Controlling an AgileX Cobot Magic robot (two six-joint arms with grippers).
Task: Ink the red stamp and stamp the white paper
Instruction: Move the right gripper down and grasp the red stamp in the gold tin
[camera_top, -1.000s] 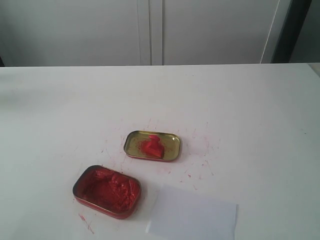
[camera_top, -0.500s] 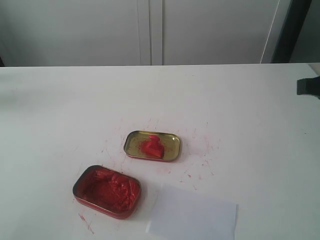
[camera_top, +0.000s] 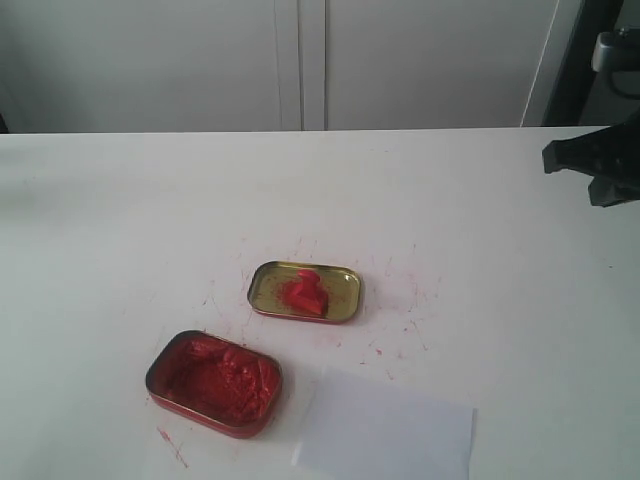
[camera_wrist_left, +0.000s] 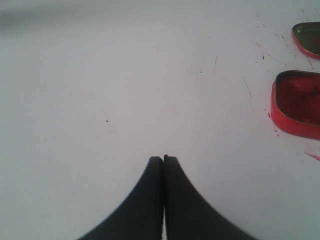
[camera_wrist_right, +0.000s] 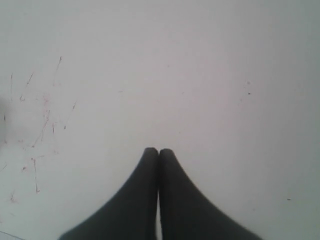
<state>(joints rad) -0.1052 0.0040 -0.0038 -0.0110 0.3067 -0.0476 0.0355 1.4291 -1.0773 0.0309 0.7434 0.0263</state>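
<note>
**A:** How far along is it?

**B:** Barely begun, I'd judge. The red stamp (camera_top: 303, 293) lies loose in the gold tin (camera_top: 268, 286), well apart from the right fingers (camera_wrist_right: 145, 185). Those are pressed together and empty. The left fingers (camera_wrist_left: 150, 185) are likewise closed on nothing.

**A:** And the white paper (camera_top: 385, 430)?

**B:** No print shows on it. Picking up, inking in the ink tin (camera_top: 205, 420) and stamping all remain.

**A:** Room to move?

**B:** Plenty. Bare tabletop (camera_top: 480, 220) lies between the right arm (camera_top: 598, 165) and the stamp, and only red flecks (camera_wrist_right: 35, 130) lie ahead of its fingers. The ink tin sits ahead of the left fingers, off to one side and apart from them. The paper runs to the exterior view's lower border, so I cannot tell how close it lies to the tabletop's edge.
</note>
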